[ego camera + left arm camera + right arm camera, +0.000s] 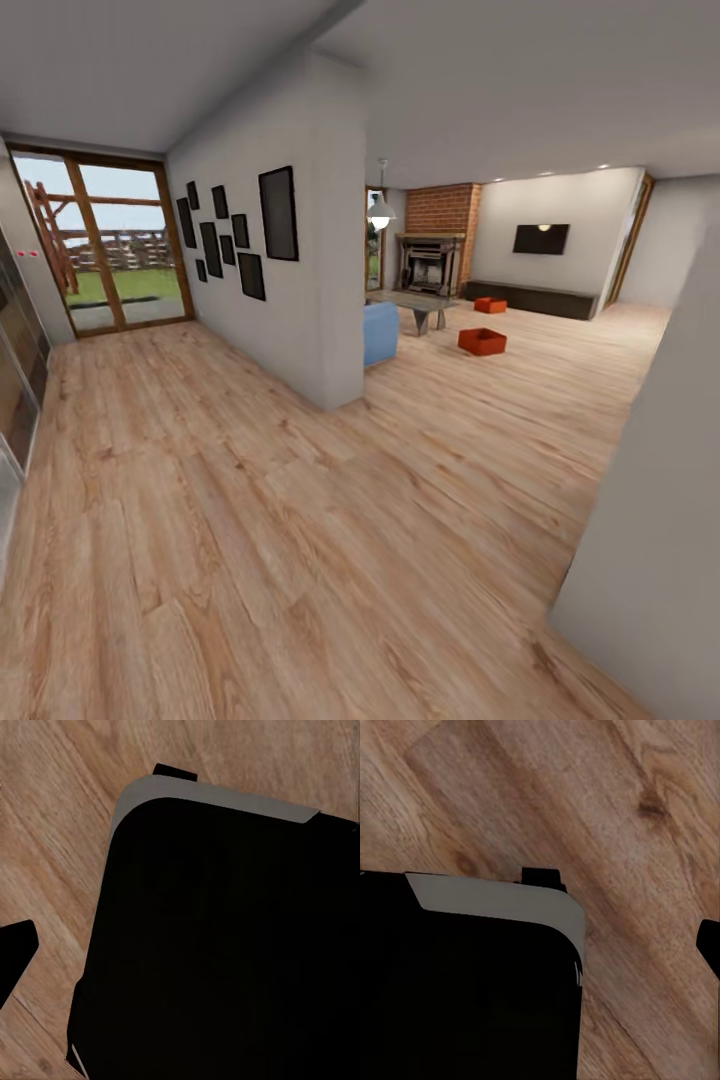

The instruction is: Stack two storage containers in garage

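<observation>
Body panel: large matte black slab with rounded corner
Edge trim: pale grey band along the rim
Protrusions: small black tab above the rim

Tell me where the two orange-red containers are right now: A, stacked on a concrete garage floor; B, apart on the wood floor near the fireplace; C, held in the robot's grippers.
B: the nearer container and the farther container sit apart on the wood floor near the brick fireplace.
</observation>
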Available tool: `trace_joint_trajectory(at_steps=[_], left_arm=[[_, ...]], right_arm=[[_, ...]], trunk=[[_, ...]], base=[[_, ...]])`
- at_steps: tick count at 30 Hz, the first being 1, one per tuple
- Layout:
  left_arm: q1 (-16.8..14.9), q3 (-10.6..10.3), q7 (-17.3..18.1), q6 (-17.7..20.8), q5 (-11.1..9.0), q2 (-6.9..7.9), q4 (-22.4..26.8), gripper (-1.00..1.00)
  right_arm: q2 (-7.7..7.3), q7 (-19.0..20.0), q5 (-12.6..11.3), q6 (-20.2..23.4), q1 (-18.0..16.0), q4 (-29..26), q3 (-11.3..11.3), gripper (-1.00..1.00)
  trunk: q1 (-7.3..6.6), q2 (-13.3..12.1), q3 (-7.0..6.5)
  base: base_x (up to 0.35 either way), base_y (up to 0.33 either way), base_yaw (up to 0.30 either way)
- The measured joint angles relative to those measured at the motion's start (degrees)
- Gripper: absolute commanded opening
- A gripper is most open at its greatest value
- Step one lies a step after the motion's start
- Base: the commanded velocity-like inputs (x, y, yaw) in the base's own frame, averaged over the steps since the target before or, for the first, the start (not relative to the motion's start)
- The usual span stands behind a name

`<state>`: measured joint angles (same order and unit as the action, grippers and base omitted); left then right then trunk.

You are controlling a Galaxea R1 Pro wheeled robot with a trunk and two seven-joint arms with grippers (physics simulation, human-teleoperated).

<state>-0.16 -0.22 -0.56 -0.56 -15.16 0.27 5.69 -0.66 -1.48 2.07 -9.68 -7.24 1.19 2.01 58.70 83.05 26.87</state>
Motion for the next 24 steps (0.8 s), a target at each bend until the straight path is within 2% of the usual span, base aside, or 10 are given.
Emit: trace_joint_trajectory(at_steps=[24], left_arm=[[0.0,0.0,0.0,0.0,0.0,0.0,0.0,1.0]], right_arm=[[-0.19,0.0,0.8,-0.1,0.0,0.0,0.6,1.0]], trunk=[[0.0,0.0,0.0]], base=[[0.32,0.0,0.006]])
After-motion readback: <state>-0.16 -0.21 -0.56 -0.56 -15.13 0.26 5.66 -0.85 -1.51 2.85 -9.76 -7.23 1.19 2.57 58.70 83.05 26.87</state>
